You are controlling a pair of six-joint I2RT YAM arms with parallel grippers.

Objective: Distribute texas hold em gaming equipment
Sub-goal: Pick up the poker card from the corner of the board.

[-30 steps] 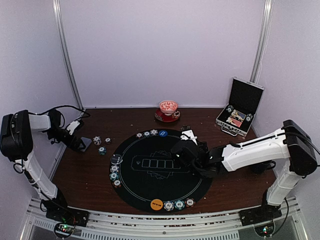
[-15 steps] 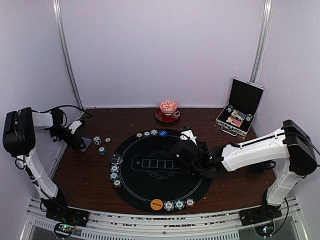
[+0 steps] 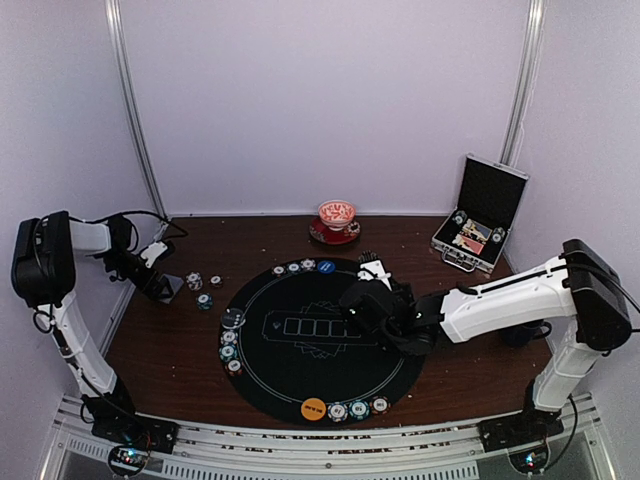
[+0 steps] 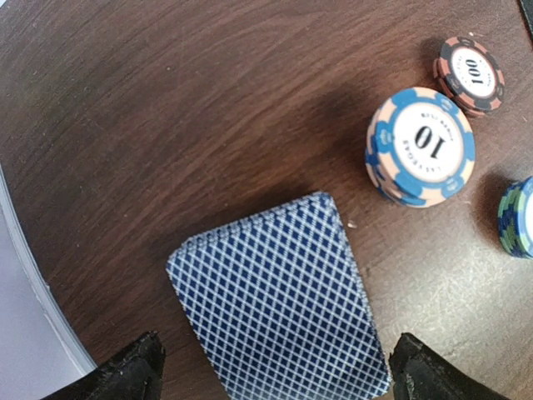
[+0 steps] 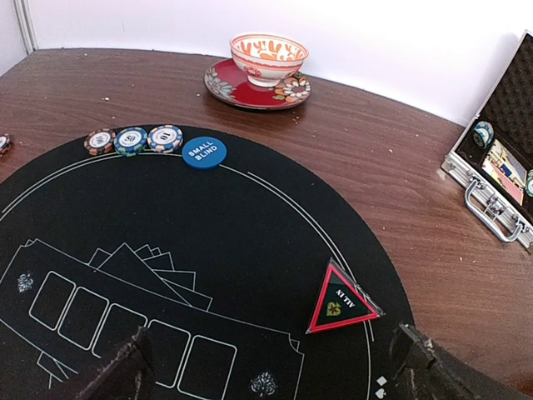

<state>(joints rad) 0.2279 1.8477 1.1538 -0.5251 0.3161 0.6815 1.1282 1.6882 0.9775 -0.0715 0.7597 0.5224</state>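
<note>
The left wrist view reveals the blue lattice-backed card stack [image 4: 279, 300] on the brown wooden table [image 4: 166, 125], lying between the wide-spread fingers of the released left gripper [image 4: 279, 372]. Only the right wrist view shows the red-edged triangular "ALL IN" marker [image 5: 343, 298] on the round black mat [image 5: 250, 217], below the equally released right gripper [image 5: 275, 375].

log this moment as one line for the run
left hand: open, card deck lying below, not gripped | right hand: open, above black mat, red-edged triangle marker ahead | held: nothing
</note>
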